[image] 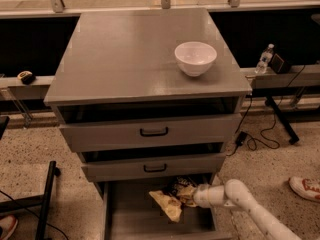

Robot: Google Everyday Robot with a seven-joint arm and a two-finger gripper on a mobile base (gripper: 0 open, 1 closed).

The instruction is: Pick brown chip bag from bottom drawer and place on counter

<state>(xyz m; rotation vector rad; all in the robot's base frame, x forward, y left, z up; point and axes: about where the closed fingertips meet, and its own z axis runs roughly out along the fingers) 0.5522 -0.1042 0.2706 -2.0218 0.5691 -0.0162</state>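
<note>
Counter: white bowl | bottom drawer: brown chip bag, middle drawer overhanging | gripper touching it, grip unclear

The gripper is seen against the brown chip bag inside the bottom drawer, but how it meets the bag cannot be made out. The bag's dark upper part is partly covered by the drawer above. The bottom drawer's front and the arm are cut off by the lower edge. A shoe is clipped at the right edge. The label on the bottle cannot be read.
</note>
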